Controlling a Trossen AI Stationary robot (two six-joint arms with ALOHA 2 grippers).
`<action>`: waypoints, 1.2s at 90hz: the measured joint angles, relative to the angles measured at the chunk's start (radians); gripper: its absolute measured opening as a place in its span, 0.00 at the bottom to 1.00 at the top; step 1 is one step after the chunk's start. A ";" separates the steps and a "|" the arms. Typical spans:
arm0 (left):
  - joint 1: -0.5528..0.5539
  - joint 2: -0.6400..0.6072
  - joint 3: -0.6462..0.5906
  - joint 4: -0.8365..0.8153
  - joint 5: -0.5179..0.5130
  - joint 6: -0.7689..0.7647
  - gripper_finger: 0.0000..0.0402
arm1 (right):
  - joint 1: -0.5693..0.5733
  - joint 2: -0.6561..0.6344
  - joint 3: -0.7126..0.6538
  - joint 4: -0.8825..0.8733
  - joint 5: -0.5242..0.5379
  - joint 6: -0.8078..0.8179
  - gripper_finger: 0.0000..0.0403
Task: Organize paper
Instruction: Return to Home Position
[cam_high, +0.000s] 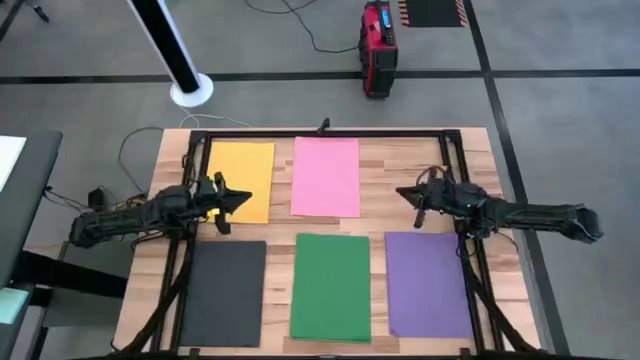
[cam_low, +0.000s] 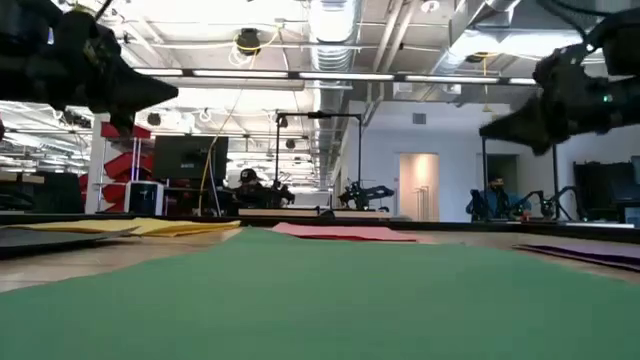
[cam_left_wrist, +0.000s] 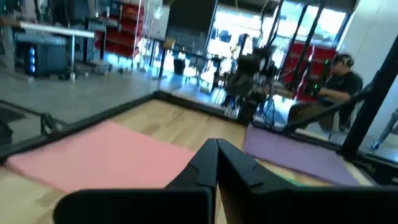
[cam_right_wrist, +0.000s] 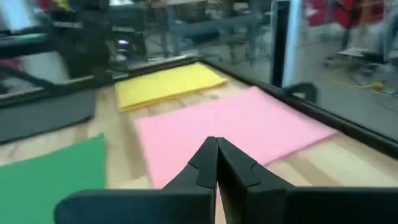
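Grey floor (cam_high: 560, 120) w/ black tape lines (cam_high: 300, 75), red case (cam_high: 378, 48), ceiling strip lights (cam_low: 250, 74)

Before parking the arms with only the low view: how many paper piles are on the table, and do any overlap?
Observer: Five, all apart: yellow paper and pink paper in the far row; black paper, green paper and purple paper in the near row.
Operator: Is either tool carrying a sheet?
Observer: No. The wrist views show the left tool and right tool shut and empty.
Operator: Where do they hang?
Observer: Left over the yellow paper's near half, right over bare table beside the pink paper.
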 joint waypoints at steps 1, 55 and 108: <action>-0.001 0.000 0.000 0.000 -0.001 0.000 0.00 | 0.003 -0.003 0.000 0.001 0.002 -0.004 0.00; -0.078 0.004 -0.005 0.005 -0.085 0.064 0.00 | 0.222 -0.273 0.090 -0.451 0.105 0.059 0.00; -0.007 0.005 -0.006 0.006 -0.100 0.053 0.00 | -0.098 -0.163 0.035 -0.232 -0.368 0.060 0.00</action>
